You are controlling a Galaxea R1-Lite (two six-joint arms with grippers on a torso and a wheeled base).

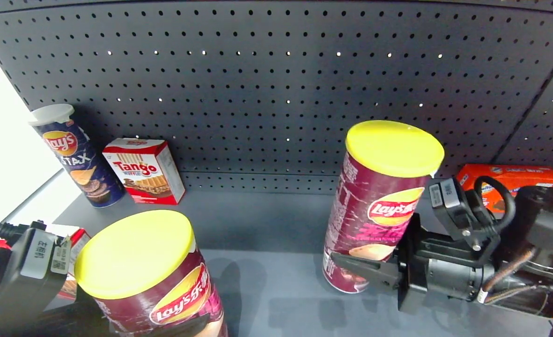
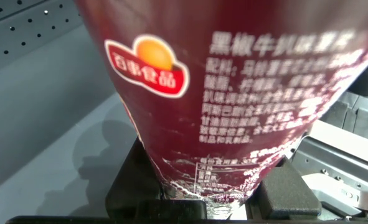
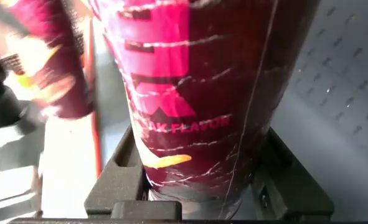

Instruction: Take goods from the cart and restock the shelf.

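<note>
Since both arms carry stock, handling is noted first, left to right.

Left gripper [image 2: 212, 196]: fingers clamped on the lower body of a maroon cylindrical paperboard crisp canister with a yellow plastic lid [image 1: 150, 276], held upright at near left over the front edge of the grey metal shelf [image 1: 267, 281].

Right gripper [image 3: 202, 186]: fingers closed around the lower body of a second, matching maroon canister [image 1: 374, 210], right of centre. It leans slightly. Its base is at shelf level; I cannot tell if it touches.

Handling (judgement): canisters are probably light, with a thin wall that dents under squeeze, a glossy slippery wrap and brittle contents. Grip the body low to mid, with moderate force. Avoid the lid, which may pop off. Set down flat, since a tall narrow tube tips easily.

Count:
- maroon canisters: two, both gripped.
- dark blue cylindrical canister with a white lid [image 1: 82, 164]: one, far left.
- red and white cardboard wafer boxes [image 1: 145, 171]: two, one just right of it, one partly hidden behind the left gripper.
- orange cardboard box [image 1: 510, 182]: one, far right, by the dark perforated back panel [image 1: 276, 93].
</note>
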